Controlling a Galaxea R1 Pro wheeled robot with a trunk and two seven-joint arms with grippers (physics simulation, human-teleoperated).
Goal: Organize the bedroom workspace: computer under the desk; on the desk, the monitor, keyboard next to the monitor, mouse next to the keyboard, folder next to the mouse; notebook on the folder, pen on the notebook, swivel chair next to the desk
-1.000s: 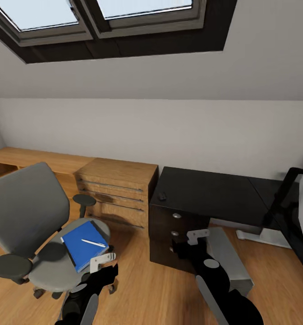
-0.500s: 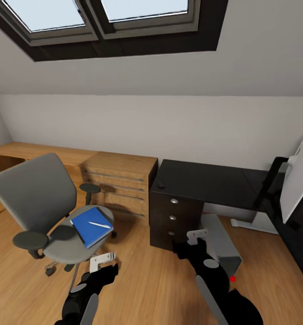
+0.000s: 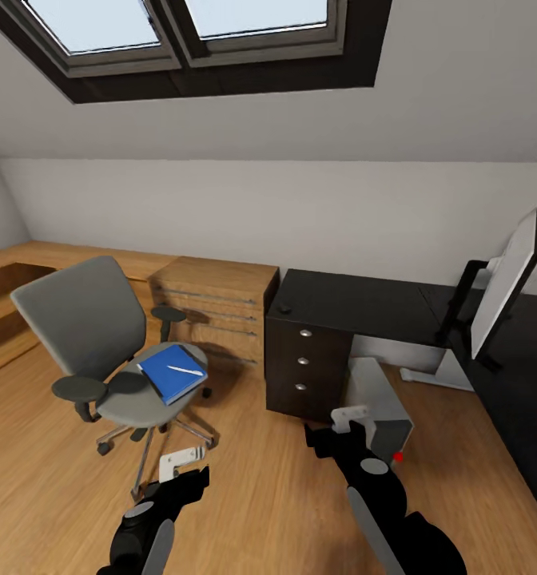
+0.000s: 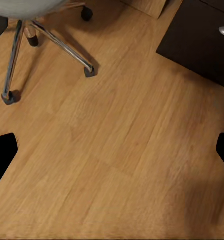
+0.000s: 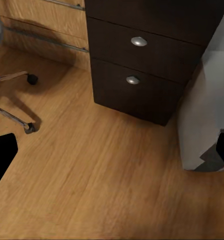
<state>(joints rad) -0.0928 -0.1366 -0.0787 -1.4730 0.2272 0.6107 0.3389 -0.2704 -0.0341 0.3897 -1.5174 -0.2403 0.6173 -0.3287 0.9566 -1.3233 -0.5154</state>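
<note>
On the swivel chair (image 3: 109,335) lies the folder (image 3: 172,372); both pincers gape empty.

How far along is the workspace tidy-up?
Done: monitor and mouse on the desk. Nothing in hand: both grippers hang over bare floor, empty. Left: computer is only partly under the desk; folder and pen sit on the swivel chair, standing apart from the desk.
</note>
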